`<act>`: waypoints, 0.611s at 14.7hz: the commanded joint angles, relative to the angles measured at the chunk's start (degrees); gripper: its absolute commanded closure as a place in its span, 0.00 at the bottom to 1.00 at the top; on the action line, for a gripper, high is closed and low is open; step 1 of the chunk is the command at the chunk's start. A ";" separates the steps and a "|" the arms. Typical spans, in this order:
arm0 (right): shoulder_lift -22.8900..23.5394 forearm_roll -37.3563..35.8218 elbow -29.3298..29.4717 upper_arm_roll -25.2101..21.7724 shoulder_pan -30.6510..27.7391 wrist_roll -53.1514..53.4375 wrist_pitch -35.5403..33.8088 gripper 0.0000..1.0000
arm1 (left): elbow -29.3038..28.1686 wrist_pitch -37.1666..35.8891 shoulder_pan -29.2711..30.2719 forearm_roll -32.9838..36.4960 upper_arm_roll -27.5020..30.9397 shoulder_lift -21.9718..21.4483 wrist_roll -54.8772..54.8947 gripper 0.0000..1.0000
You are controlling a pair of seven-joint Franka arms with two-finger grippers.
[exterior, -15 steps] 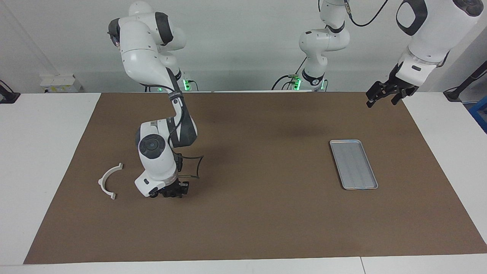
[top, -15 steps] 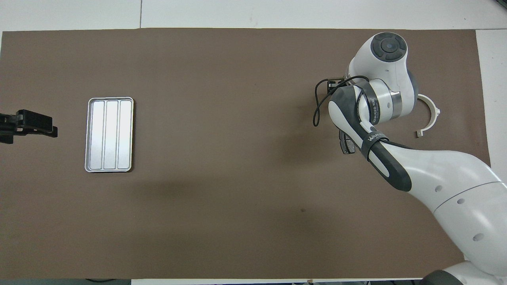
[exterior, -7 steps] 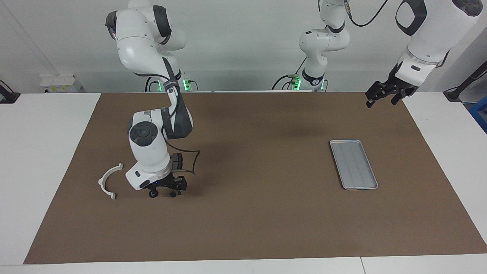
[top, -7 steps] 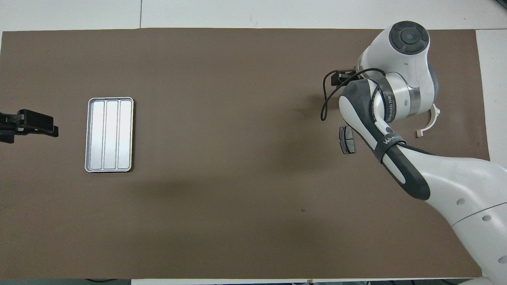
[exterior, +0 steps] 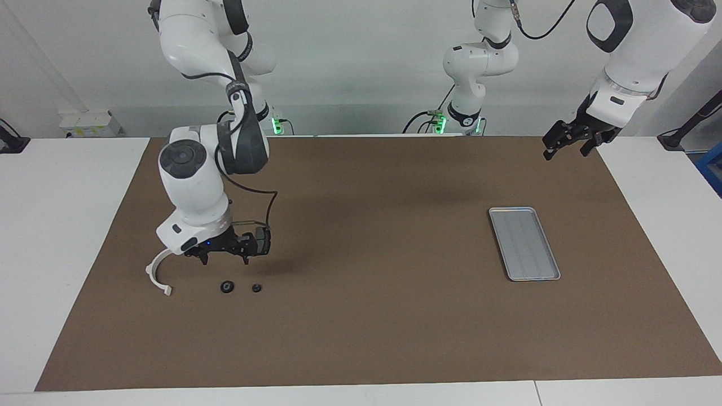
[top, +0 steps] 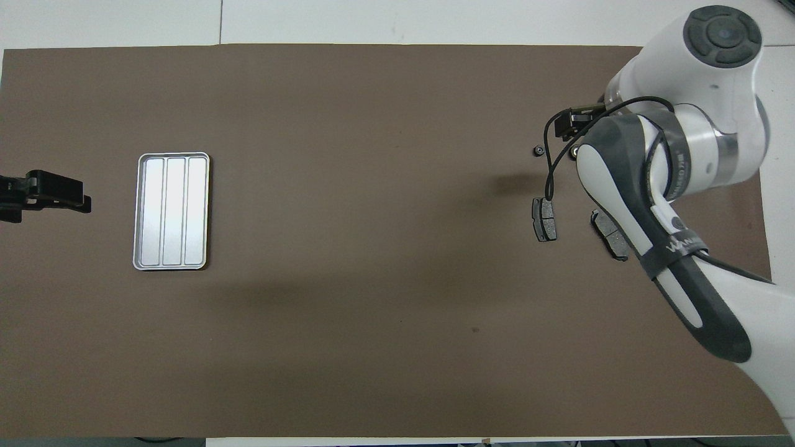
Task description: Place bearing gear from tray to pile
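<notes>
Two small black round bearing gears lie on the brown mat beside the white half-ring bracket. Both gears show in the overhead view, one partly hidden. Two dark grey brake-pad pieces lie nearer to the robots than the gears; the right gripper hides them in the facing view. My right gripper hangs open and empty above this pile. The silver tray lies empty toward the left arm's end. My left gripper waits raised and open past the tray, over the mat's edge.
The brown mat covers most of the white table. The right arm covers the bracket in the overhead view.
My right gripper has risen off the mat and drawn toward the bracket, with its fingers apart. Two small black gears now lie uncovered where it was. The left arm has not moved.
</notes>
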 commanded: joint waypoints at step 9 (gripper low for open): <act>-30.30 7.02 -11.72 0.79 -4.05 -10.44 -22.67 0.00 | -1.15 1.25 -0.67 -0.63 0.67 -1.15 0.55 0.00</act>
